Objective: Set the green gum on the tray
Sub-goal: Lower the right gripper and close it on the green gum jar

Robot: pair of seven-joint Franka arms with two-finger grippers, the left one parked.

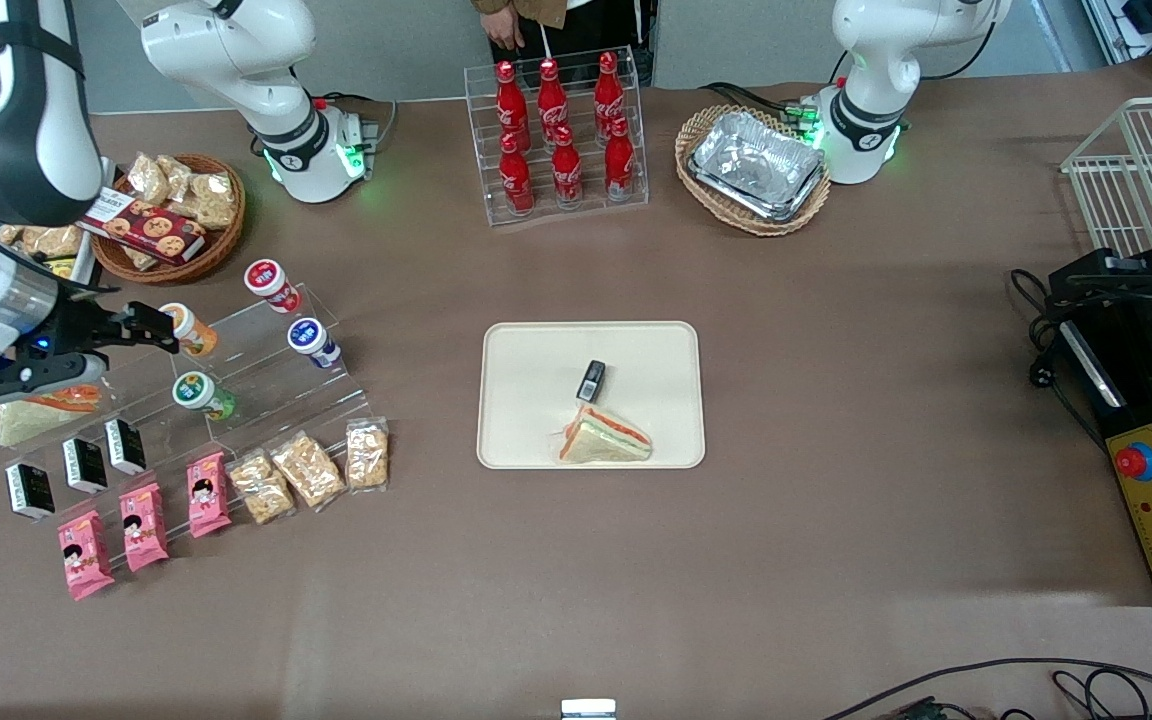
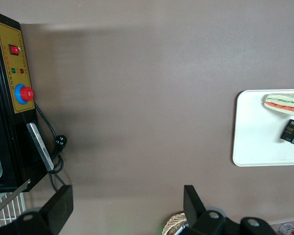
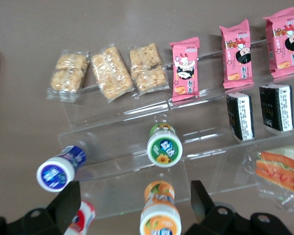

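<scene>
The green gum (image 3: 163, 147) (green body, white lid, round green-and-orange label) lay on the clear stepped shelf (image 3: 137, 161), the open hand (image 3: 132, 203) above the orange canister (image 3: 159, 218) beside it.

We've got a matt cream plastic tray (image 1: 526, 400), clear glossy acrylic steps (image 3: 137, 147), a green gum (image 3: 163, 147) with a smooth plastic lid, and crinkly shiny foil trays (image 1: 758, 165) at 2 o'clock from the tray.
</scene>
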